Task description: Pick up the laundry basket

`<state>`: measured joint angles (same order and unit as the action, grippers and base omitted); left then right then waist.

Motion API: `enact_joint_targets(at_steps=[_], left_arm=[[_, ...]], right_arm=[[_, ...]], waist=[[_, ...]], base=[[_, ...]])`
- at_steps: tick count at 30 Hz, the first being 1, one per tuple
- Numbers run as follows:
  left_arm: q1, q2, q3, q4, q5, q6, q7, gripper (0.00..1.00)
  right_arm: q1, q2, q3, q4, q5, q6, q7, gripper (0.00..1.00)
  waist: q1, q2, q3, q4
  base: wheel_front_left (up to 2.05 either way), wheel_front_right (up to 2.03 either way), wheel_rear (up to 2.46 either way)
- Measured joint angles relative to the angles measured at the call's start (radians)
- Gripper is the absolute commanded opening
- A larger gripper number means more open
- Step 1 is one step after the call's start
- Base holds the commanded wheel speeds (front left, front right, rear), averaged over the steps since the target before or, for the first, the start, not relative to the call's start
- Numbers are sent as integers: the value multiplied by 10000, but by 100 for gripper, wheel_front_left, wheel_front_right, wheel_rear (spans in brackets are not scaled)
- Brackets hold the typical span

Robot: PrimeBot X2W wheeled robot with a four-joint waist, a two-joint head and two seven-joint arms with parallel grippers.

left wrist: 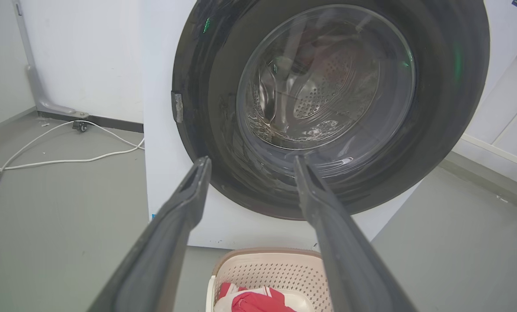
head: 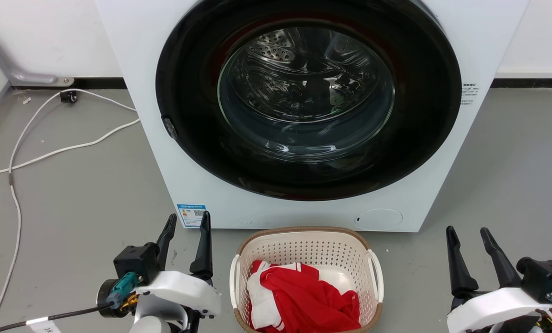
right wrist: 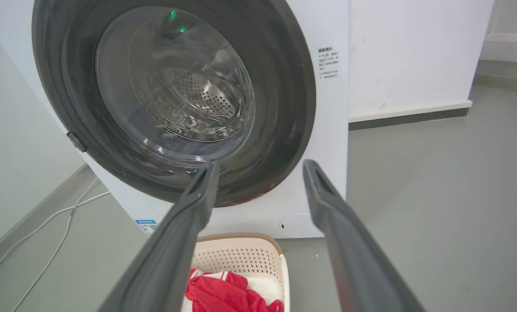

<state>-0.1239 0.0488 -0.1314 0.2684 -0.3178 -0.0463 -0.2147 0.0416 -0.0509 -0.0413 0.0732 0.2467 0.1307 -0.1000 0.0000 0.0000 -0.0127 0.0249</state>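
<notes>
You have not started the lift yet. The laundry basket (head: 303, 249) stands flat on the floor (head: 72, 194), just in front of the washing machine (head: 132, 46) that backs onto the floor's far edge at the wall. A red and white garment (head: 303, 291) lies bundled inside it.

Your left gripper (head: 189, 217) hangs off the basket's left side and your right gripper (head: 466, 230) off its right. The right one is further out. Both sets of jaws are spread apart and hold nothing, and neither touches the rim or a handle. Both wrist views look over the basket at the machine's closed door. In the left wrist view the basket (left wrist: 267, 268) sits low, and in the right wrist view it (right wrist: 241, 255) is also low, so both grippers are aimed above it, not at it.

By my reading, nothing of the task is done. What is left is the whole job:
- Bring each gripper down and inward to its own white handle, the left handle (head: 233, 277) and the right handle (head: 377, 273).
- Close the jaws on them.
- Raise both sides evenly so the clothing stays inside.

The white cable (head: 49, 152) lies well off to the left and looks clear of your path.
</notes>
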Motion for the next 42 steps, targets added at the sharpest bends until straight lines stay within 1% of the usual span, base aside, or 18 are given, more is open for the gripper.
enact_joint_targets(at_steps=[7,26,42], left_arm=[[-7,2,-98,13,568,113,-138,100],[-43,4,-234,71,1716,295,-472,100],[-51,4,-238,209,1624,322,-483,100]], right_arm=[[59,0,-2,-21,-656,2,-67,100],[113,0,-46,54,-1791,2,-115,100],[112,0,-81,119,-1697,2,-130,100]], waist=[[0,0,-14,25],[0,0,-20,117],[0,0,17,106]], base=[[0,0,0],[0,0,0],[0,0,0]])
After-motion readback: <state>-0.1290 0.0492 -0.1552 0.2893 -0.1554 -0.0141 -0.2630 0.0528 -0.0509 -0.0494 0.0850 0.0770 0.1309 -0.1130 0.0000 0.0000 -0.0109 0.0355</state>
